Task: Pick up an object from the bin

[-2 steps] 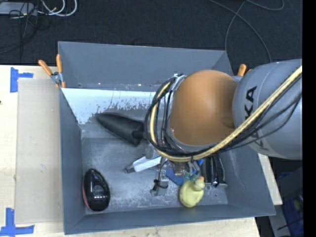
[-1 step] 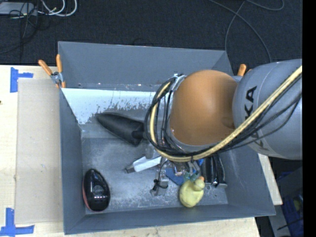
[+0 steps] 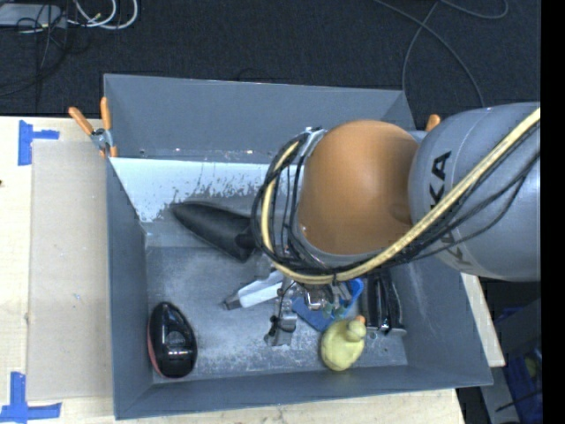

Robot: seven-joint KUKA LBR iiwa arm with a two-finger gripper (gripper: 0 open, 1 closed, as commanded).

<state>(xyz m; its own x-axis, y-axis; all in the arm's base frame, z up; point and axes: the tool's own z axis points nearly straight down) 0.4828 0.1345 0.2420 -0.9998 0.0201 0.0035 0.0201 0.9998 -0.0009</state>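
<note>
My gripper (image 3: 281, 325) reaches down below the orange cover to the bin floor, right of the middle. A white and grey elongated thing (image 3: 250, 294) lies just to its upper left, close beside it. A blue flat thing (image 3: 323, 314) lies right of the gripper, partly under the arm. A yellow rubber duck (image 3: 342, 344) sits beyond it, near the bin's front right corner.
A black computer mouse (image 3: 171, 339) lies in the front left corner. A black wedge-shaped thing (image 3: 214, 223) rests against the back wall at the left. A black narrow thing (image 3: 385, 306) lies by the right wall. The arm hides the middle right of the bin.
</note>
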